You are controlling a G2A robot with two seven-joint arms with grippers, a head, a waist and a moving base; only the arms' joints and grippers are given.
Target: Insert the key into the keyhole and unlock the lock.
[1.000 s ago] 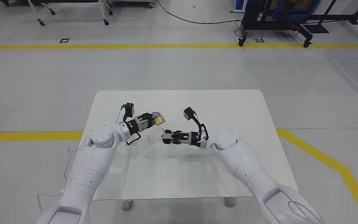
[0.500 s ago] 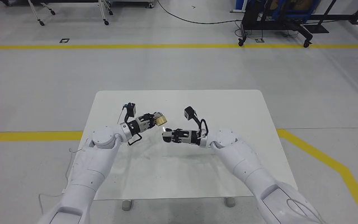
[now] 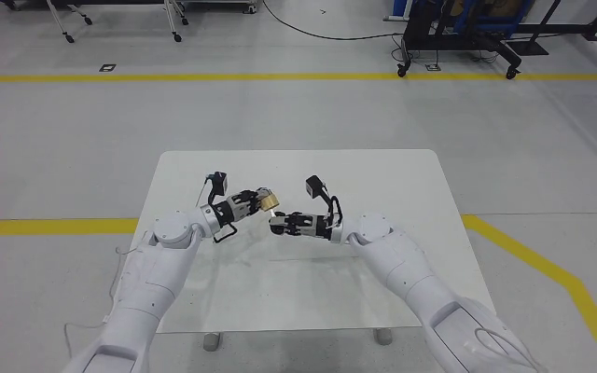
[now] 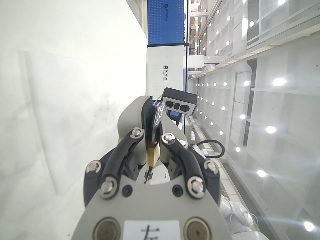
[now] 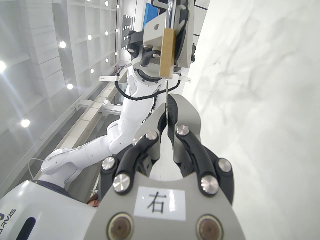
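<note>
Saw the left gripper (image 3: pixel 256 199) over the desk (image 3: pixel 392 186), toward 10 o'clock from its middle, with jaws narrow and clamped on the shackle (image 5: pixel 171 9) of the brass lock (image 3: pixel 268 200), held in the air with the body pointing toward 5 o'clock. Noted almost no shift in that lock over the last second. Found the key (image 5: pixel 166 91) next, a thin blade seen edge-on between the lock and the right gripper (image 5: pixel 168 106), tip right at the lock's underside; could not tell whether already inside or merely touching. Placed the right gripper at 5 o'clock of the lock, jaws narrow and pinching the key. Compared with a second earlier: crept toward 11 o'clock, closing the gap to the lock. Judged insertion as just beginning or about to begin, with the unlocking turn not yet done.
</note>
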